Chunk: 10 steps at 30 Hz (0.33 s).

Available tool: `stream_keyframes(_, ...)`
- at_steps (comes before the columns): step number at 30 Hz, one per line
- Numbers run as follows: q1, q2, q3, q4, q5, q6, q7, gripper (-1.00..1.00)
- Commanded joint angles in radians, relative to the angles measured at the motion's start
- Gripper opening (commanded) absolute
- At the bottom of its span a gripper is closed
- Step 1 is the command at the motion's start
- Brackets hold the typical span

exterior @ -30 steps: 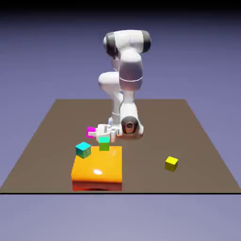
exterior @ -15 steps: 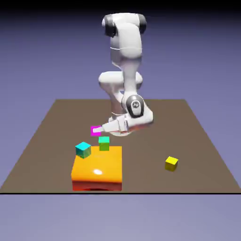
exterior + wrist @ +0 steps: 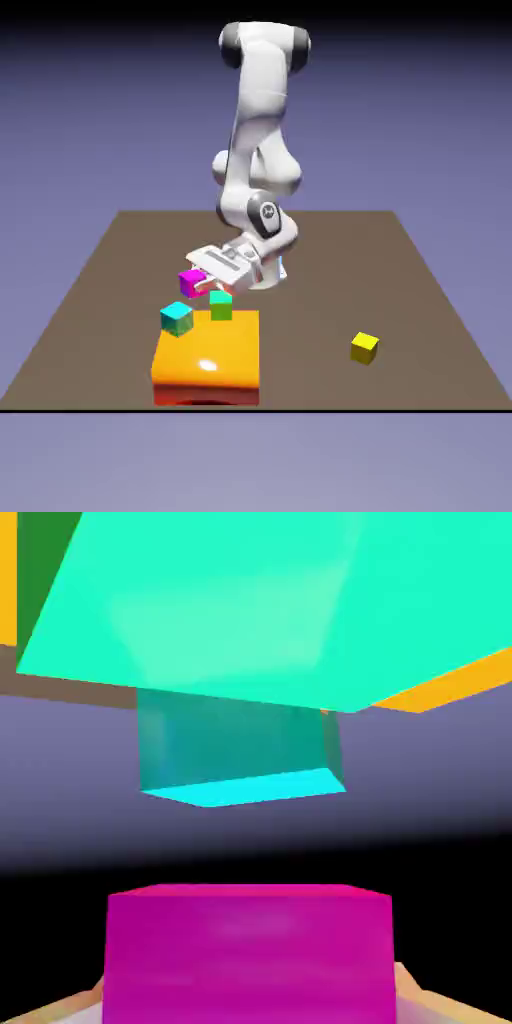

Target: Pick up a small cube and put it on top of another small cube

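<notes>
At the exterior view's left, gripper (image 3: pixel 203 285) pinches magenta cube (image 3: pixel 193 283) near green cube (image 3: pixel 221 306); looks rigid, probably light, maybe slick, best held by opposite flat sides, centred.

In the exterior view, you have a large block (image 3: pixel 207 350) on the tabletop (image 3: pixel 310 310), left of the middle and toward the near edge. At its far left corner you see the corner cube (image 3: pixel 177 319), and to the right of that, at the block's far edge, the edge cube (image 3: pixel 221 305); you cannot tell whether either rests on the block or just beside it. Beyond these two, farther from you, the held cube (image 3: pixel 192 284) sits between the fingertips of the tool (image 3: pixel 250 962). The lone cube (image 3: pixel 364 348) lies on the tabletop, well apart to the block's right. The arm (image 3: pixel 262 130) stands behind them all.
</notes>
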State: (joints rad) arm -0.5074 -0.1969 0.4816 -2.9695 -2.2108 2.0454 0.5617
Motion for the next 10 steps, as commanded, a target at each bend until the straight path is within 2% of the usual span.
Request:
stream_keyframes(1, 0.000, 0.000, 0.000, 0.000, -0.003, 0.000, 0.002, -1.00)
stream_keyframes(8, -0.070, 0.231, -0.071, 0.121, -0.174, -0.104, 0.031, -1.00)
stream_keyframes(9, -0.070, 0.231, -0.071, 0.121, -0.174, -0.104, 0.031, 1.00)
stream_keyframes(10, -0.070, 0.231, -0.071, 0.121, -0.174, -0.104, 0.031, 1.00)
